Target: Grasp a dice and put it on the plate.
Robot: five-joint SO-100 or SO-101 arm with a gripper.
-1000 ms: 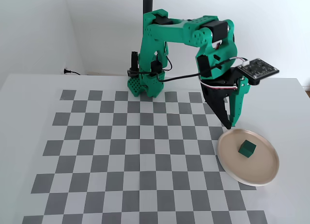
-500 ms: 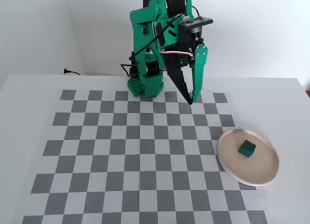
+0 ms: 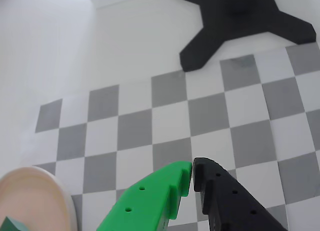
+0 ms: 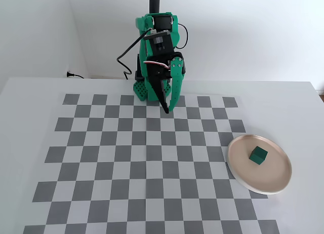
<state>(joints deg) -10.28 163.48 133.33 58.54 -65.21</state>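
Note:
The dark green dice [image 4: 258, 154] lies on the pale beige-pink plate [image 4: 238, 165] at the right of the checkered mat in the fixed view. In the wrist view only a corner of the dice [image 3: 10, 224] shows at the bottom left, on the plate [image 3: 42, 191]. My gripper [image 4: 166, 110] hangs folded near the arm's base at the back of the mat, far from the plate. Its green and black fingers meet at the tips and hold nothing, as the wrist view [image 3: 192, 171] shows.
The grey and white checkered mat [image 4: 126, 158] covers the white table. The arm's green base [image 4: 144, 89] and its black cable [image 4: 124, 64] stand at the back. A black stand foot [image 3: 240, 21] lies beyond the mat in the wrist view.

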